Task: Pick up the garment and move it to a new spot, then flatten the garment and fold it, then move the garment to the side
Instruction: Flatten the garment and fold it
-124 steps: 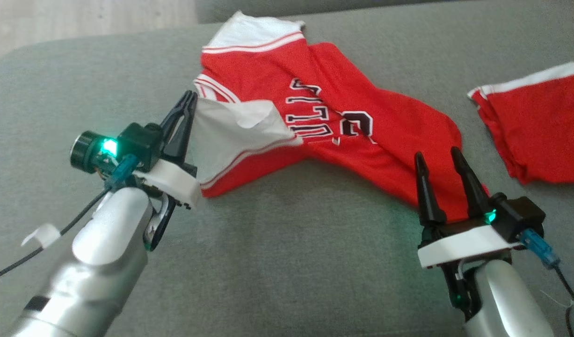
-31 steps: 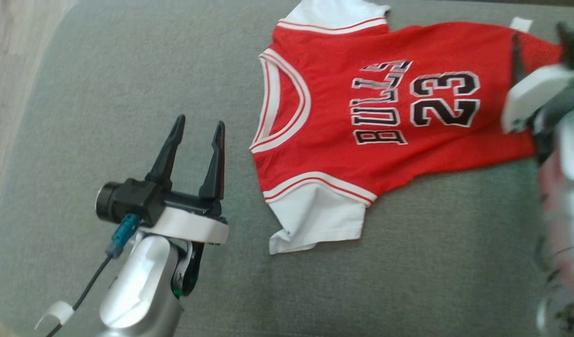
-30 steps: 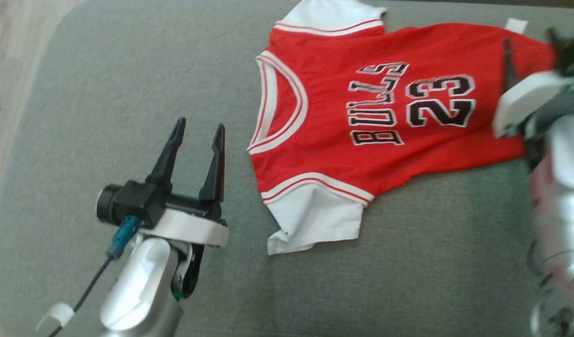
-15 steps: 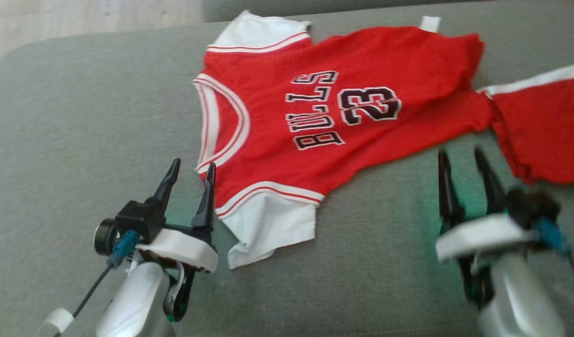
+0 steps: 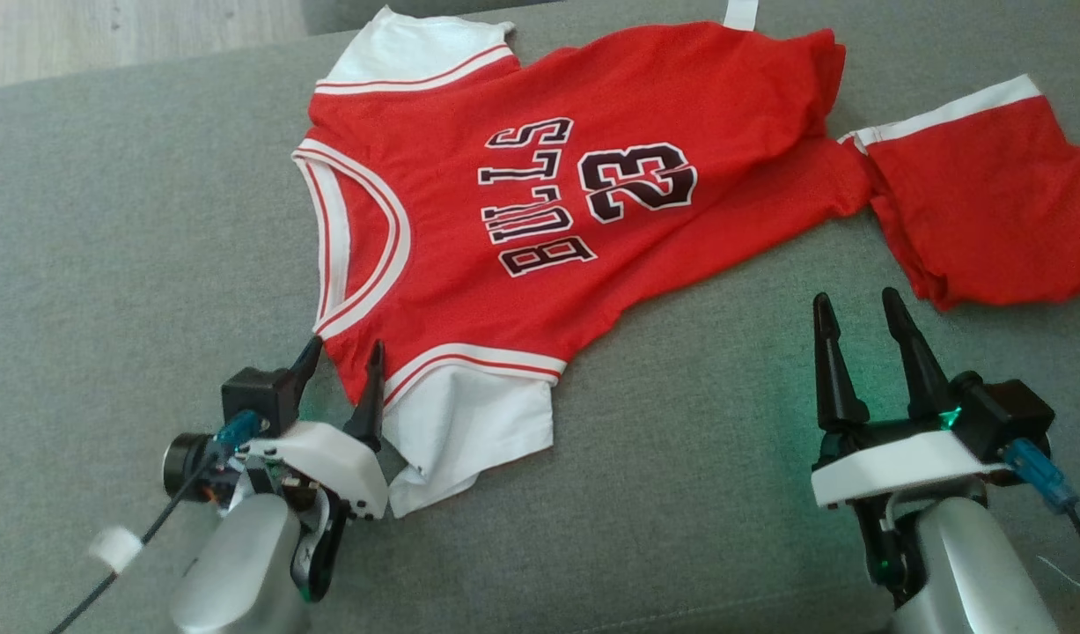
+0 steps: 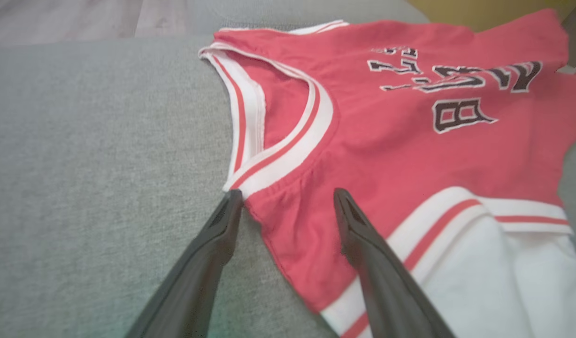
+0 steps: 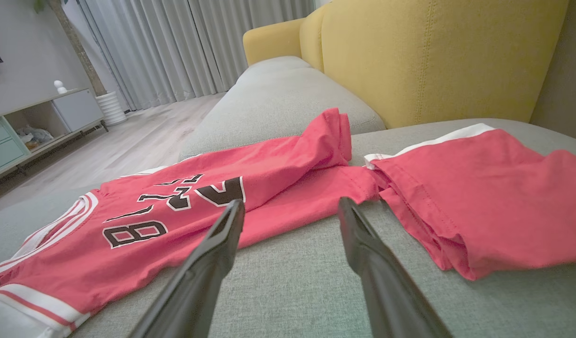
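Note:
A red jersey (image 5: pixel 469 299) with white sleeves and "BULLS 23" on it lies spread face up on the grey sofa cushion (image 5: pixel 108 220), its neck to the left. The hem end is a little rumpled near the right. My left gripper (image 5: pixel 346 348) is open, its two fingers straddling the near shoulder seam beside the collar (image 6: pixel 288 155); in the left wrist view the left gripper (image 6: pixel 288 195) has red cloth between its tips. My right gripper (image 5: pixel 856 299) stands open over bare cushion, short of the jersey (image 7: pixel 278 178), with nothing between its fingers (image 7: pixel 363 249).
Red shorts (image 5: pixel 971 211) with a white band lie at the right, touching the jersey's hem. A yellow sofa back (image 7: pixel 433 56) rises behind them. Wood floor (image 5: pixel 108 35) lies past the cushion's far left edge, with a low cabinet (image 7: pixel 34 122) beyond.
The head view has shifted. My left gripper has come up to the jersey's near shoulder. My right gripper has drawn away from the hem and now sits in front of it, still open.

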